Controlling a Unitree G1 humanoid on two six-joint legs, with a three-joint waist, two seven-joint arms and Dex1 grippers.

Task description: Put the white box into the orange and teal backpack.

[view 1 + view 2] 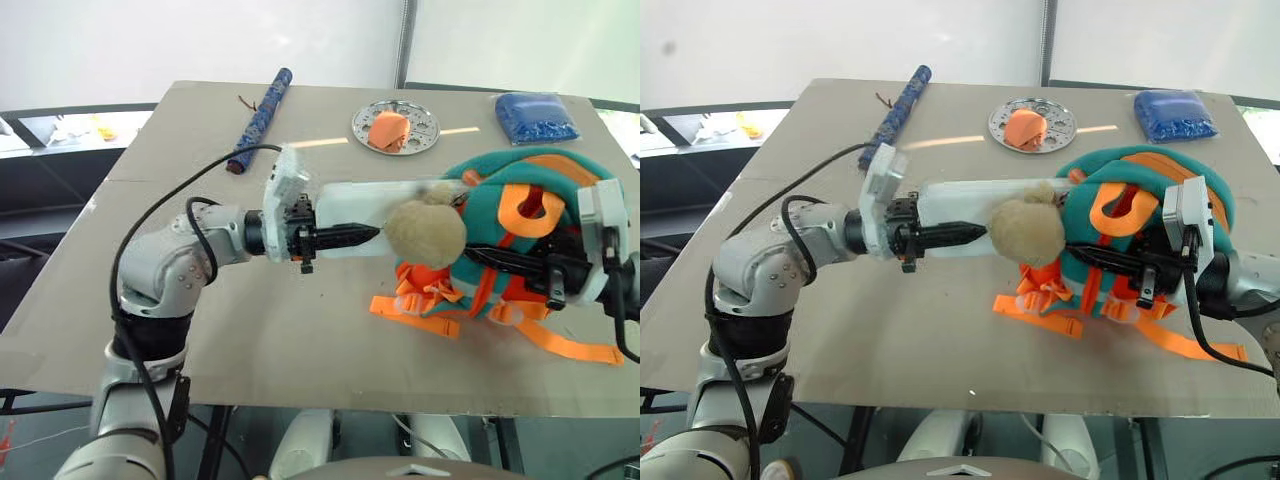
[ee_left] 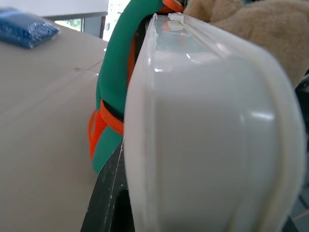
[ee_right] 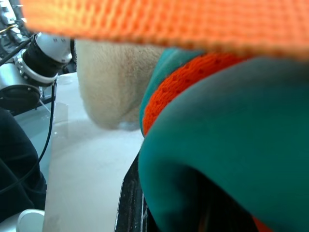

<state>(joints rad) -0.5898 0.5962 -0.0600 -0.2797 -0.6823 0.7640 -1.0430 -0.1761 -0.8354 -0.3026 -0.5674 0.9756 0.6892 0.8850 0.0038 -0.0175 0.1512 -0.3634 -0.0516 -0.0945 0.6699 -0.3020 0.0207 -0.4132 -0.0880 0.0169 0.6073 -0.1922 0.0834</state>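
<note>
Sideways, left tool [image 1: 365,236] grips white box [image 1: 365,205]; right tool [image 1: 480,258] pinches backpack [image 1: 520,200].

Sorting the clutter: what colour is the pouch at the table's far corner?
Blue, the pouch, clearest in the left eye view.

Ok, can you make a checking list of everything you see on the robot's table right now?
Surface: tan table, flat.
Job's things: white box held level, far end at the orange and teal backpack, behind its plush charm.
Clutter: silver plate with an orange thing, blue pouch, blue patterned roll, all at the far edge.
Grippers: left gripper shut on the white box; right gripper shut on the backpack.
Cables: black cable looping along the left arm.
Surroundings: windows behind.
</note>
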